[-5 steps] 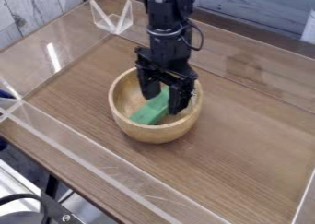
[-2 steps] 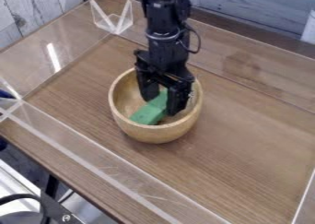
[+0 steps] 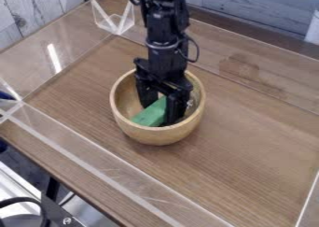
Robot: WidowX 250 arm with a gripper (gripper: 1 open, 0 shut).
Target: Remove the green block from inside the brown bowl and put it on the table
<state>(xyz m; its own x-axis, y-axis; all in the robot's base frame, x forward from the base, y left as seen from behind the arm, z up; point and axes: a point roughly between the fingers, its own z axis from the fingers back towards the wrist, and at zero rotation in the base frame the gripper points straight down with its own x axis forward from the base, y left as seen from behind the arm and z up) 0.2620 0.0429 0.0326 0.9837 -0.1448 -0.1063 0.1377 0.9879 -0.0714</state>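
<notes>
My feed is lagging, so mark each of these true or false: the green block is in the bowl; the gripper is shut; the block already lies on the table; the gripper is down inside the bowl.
1. The green block is in the bowl. True.
2. The gripper is shut. False: its jaws stand open.
3. The block already lies on the table. False: it rests inside the bowl.
4. The gripper is down inside the bowl. True: its fingers reach below the rim, right by the block.

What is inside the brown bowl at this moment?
The green block lies inside the brown bowl, with the open gripper lowered around its upper end. That end and the bowl's floor beneath are hidden.
</notes>
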